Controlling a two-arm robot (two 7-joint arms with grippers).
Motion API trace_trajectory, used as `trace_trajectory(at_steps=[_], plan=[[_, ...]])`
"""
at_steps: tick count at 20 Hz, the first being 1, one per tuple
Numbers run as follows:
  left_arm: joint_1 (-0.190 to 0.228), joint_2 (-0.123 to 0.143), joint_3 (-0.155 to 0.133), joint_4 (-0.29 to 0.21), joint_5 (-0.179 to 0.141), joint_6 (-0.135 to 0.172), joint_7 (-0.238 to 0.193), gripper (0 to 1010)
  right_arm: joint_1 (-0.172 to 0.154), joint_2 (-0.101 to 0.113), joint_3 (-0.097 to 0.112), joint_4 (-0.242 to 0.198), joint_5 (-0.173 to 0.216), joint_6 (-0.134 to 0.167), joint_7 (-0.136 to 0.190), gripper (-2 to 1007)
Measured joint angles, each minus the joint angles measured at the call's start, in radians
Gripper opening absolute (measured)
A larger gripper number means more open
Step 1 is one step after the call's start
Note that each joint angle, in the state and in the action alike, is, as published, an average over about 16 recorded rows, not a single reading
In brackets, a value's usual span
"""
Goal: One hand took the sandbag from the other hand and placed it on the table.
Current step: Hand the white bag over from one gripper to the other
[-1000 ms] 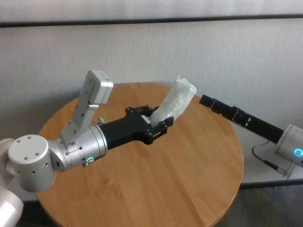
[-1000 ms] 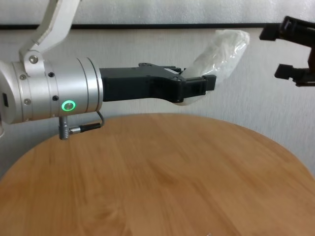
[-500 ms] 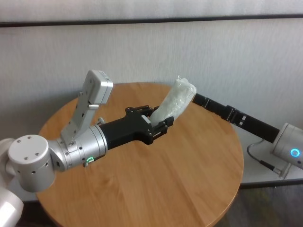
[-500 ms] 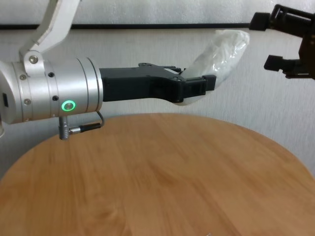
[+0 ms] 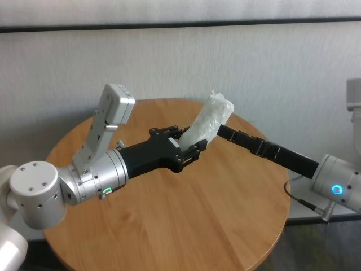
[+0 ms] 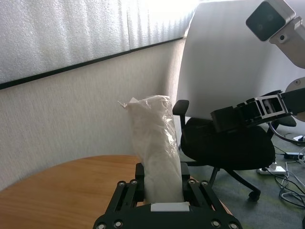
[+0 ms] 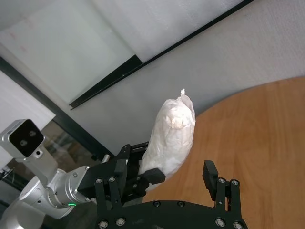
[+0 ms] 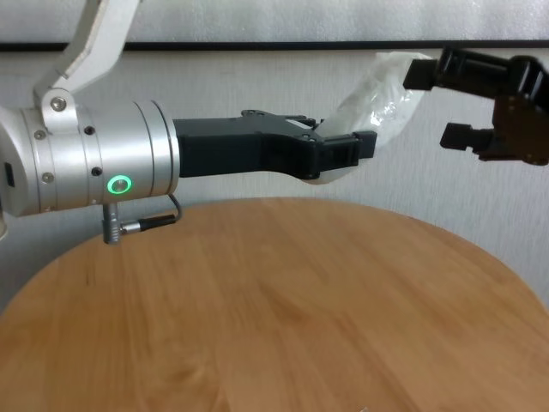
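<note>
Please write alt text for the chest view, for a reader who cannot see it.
The left gripper, on a silver wrist with a green ring, holds a white sandbag above the round wooden table. The open right gripper comes in from the right, its fingers at the bag's upper end.

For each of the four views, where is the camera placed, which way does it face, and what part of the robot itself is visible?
Head view: high, facing down at the table; shows both arms.
Chest view: low, facing across the tabletop; shows the left gripper holding the sandbag.
Left wrist view: faces along its own fingers, toward the right gripper.
Right wrist view: faces the bag over its open gripper.
All four views share the sandbag.
</note>
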Motion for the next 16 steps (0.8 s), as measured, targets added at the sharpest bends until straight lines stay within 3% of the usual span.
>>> trace_trajectory(at_steps=[9,16], plan=[[0.0,0.0,0.0,0.0,0.0,0.0,0.0,442,0.022,-0.012,-0.041,0.001,-0.017,-0.027,-0.058,1005],[0.0,0.0,0.0,0.0,0.0,0.0,0.0,442,0.043,-0.022,-0.066,0.009,-0.016,-0.045,-0.083,1005]])
